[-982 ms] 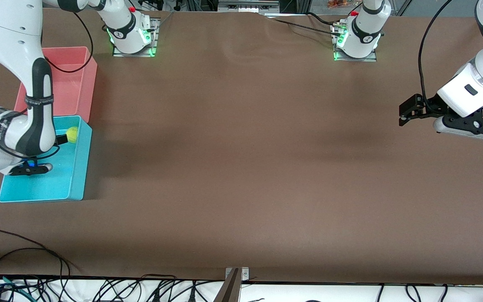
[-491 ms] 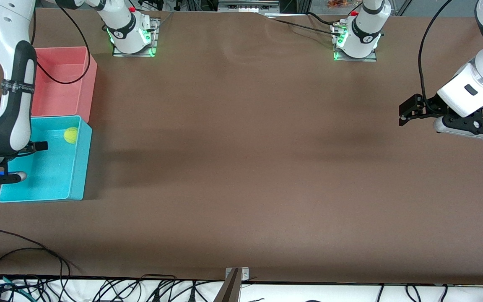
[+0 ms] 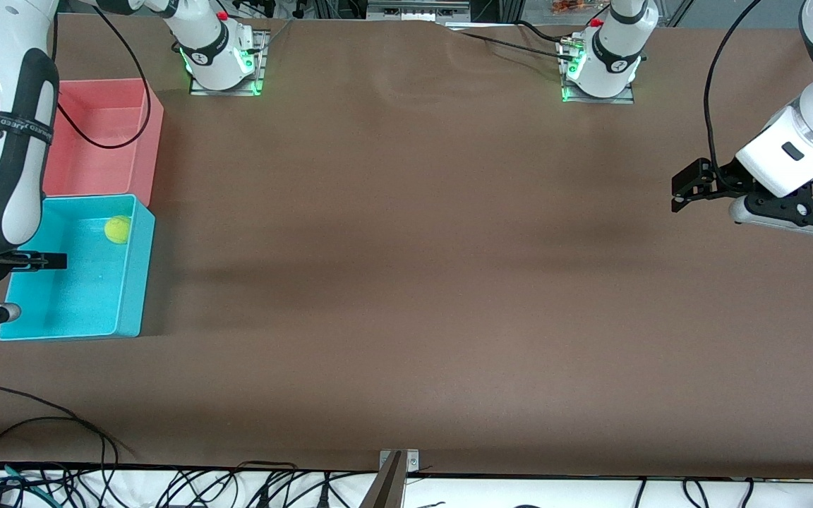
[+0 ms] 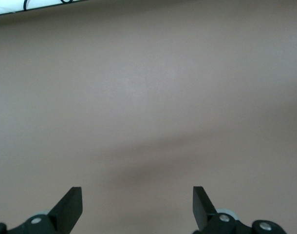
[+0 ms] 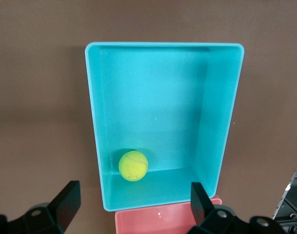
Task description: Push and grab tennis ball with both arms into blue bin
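At the right arm's end of the table, the blue bin (image 3: 124,310) sits nearest the front camera, with the pink bin (image 3: 145,127) touching its farther wall. The tennis ball (image 3: 117,229) lies inside the blue bin, in the corner against the wall shared with the pink bin, free of any grip; the right wrist view shows the ball (image 5: 133,165) resting on the floor of the bin (image 5: 221,122) by that wall. A second ago the ball was already in that corner, with the right gripper (image 3: 25,262) open over the bin. The right gripper has pulled back, out toward the table's end, and now hangs over the bin's outer edge with its fingers spread apart and nothing between them, as the right wrist view confirms. Toward the left arm's end, the left gripper (image 3: 682,190) waits above bare brown table (image 3: 413,282), unchanged from the earlier frames, its fingers (image 4: 70,204) wide apart and empty.
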`<action>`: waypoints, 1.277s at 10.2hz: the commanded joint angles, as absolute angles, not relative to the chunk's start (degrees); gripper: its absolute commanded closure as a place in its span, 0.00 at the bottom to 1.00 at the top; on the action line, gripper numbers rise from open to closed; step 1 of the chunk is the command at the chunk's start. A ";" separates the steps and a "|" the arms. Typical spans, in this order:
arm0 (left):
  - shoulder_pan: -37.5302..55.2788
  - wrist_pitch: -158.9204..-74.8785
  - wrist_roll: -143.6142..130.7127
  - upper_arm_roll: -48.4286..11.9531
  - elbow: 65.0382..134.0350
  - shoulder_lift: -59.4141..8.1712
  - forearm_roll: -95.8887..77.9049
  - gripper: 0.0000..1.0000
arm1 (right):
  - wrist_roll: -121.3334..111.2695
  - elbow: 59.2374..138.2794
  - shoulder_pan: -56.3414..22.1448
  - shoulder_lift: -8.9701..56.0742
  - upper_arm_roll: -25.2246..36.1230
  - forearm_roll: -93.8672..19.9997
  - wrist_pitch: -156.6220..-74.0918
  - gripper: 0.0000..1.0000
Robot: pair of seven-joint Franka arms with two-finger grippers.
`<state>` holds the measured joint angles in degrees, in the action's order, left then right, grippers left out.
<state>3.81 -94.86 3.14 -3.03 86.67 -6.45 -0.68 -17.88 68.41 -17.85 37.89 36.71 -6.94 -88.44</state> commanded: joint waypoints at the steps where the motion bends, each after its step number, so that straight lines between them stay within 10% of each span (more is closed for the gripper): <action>1: 4.04 -93.69 3.43 -2.81 84.81 -7.21 -1.32 0.00 | -15.04 65.39 -17.23 36.14 35.34 -8.79 -87.28 0.00; 6: 4.04 -93.69 3.43 -2.81 84.81 -7.21 -1.32 0.00 | -4.08 75.54 -5.81 21.48 11.65 -0.92 -93.22 0.00; 13: 4.04 -93.69 3.43 -2.81 84.81 -7.21 -1.41 0.00 | -2.71 93.16 1.32 2.30 3.08 1.76 -100.38 0.00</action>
<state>3.81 -94.85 3.14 -3.03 86.60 -6.50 -0.68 0.55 87.65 -0.89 9.12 5.46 1.41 -99.79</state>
